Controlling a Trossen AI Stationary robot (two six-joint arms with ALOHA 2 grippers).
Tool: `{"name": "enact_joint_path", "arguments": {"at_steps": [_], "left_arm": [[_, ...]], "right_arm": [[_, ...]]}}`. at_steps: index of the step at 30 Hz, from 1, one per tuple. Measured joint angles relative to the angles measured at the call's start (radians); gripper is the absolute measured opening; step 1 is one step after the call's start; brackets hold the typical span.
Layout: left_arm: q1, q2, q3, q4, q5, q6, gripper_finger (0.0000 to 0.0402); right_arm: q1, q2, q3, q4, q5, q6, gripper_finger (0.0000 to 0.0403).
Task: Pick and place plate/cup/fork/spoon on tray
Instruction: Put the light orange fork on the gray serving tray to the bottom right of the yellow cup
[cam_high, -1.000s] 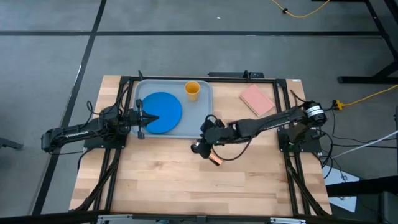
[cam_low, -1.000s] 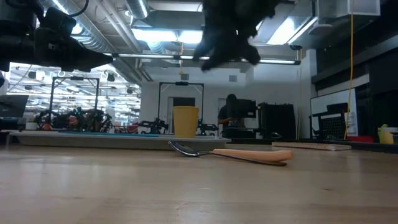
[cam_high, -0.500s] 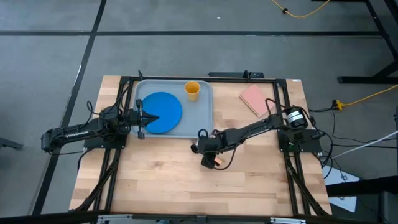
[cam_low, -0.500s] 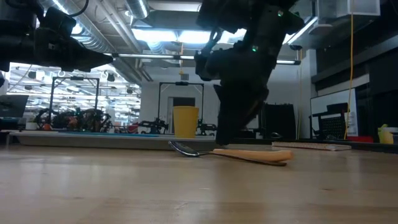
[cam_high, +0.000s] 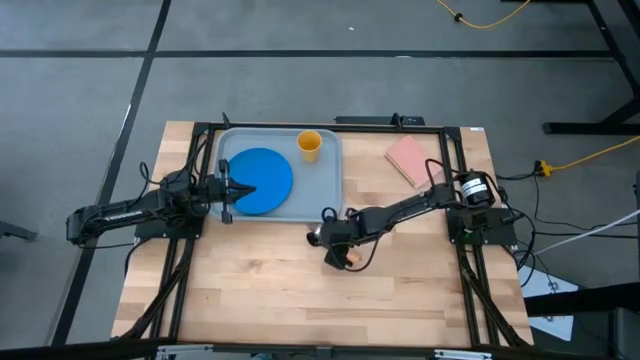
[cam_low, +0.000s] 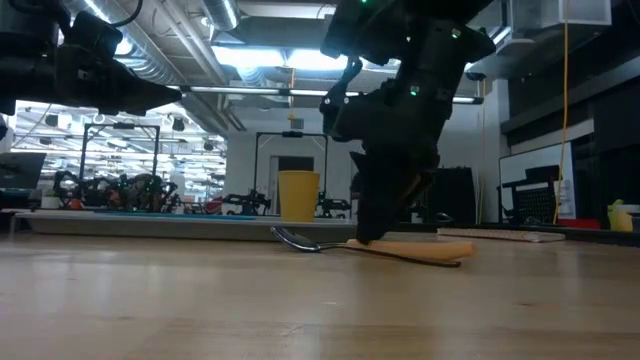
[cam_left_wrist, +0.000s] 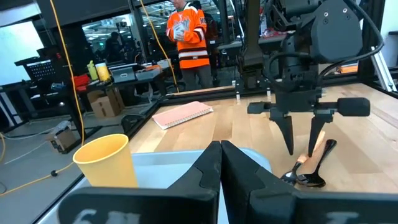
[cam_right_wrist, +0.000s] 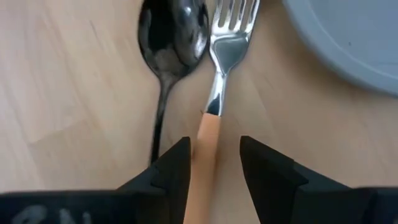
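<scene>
Right gripper (cam_right_wrist: 211, 163) down on the wooden table just off the tray's near corner, fingers spread, straddling the fork's handle, not yet closed. Left gripper (cam_high: 228, 187) waits at the tray's left edge, pinched shut, holding nothing.

- Large light grey-blue rectangular tray (cam_high: 320, 185): carries the flat round bright blue plate (cam_high: 258, 181) and small yellow-orange cup (cam_high: 309, 145).
- Small fork with silver tines and orange-tan handle (cam_right_wrist: 211, 118): lies flat beside the tray. Judged light, stiff, thin; metal neck slippery. Pinch across mid-handle.
- Small dark metallic spoon (cam_right_wrist: 171, 46): alongside fork, bowl touching tines; risk of nudging it.
</scene>
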Motion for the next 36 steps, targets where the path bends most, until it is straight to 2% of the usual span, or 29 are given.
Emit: {"name": "enact_joint_path", "arguments": {"at_steps": [14,17,22,25,30,33,36], "left_arm": [[0.000,0.000,0.000,0.000,0.000,0.000,0.0000],[0.000,0.000,0.000,0.000,0.000,0.000,0.0000],[0.000,0.000,0.000,0.000,0.000,-0.001,0.0000],[0.000,0.000,0.000,0.000,0.000,-0.001,0.0000],[0.000,0.000,0.000,0.000,0.000,-0.001,0.0000],[0.000,0.000,0.000,0.000,0.000,-0.001,0.0000],[0.000,0.000,0.000,0.000,0.000,-0.002,0.0000]], "right_arm": [[0.000,-0.007,-0.074,0.015,0.010,0.047,0.0142],[0.000,-0.007,-0.074,0.000,0.010,0.028,0.0119],[-0.001,-0.006,-0.075,-0.025,0.001,0.027,0.0047],[-0.001,-0.005,-0.064,-0.043,-0.005,0.029,0.0047],[-0.001,0.002,0.007,-0.146,-0.071,0.026,0.0047],[0.009,0.006,0.076,-0.275,-0.128,0.021,0.0047],[0.021,0.004,0.158,-0.421,-0.127,0.036,0.0047]]}}
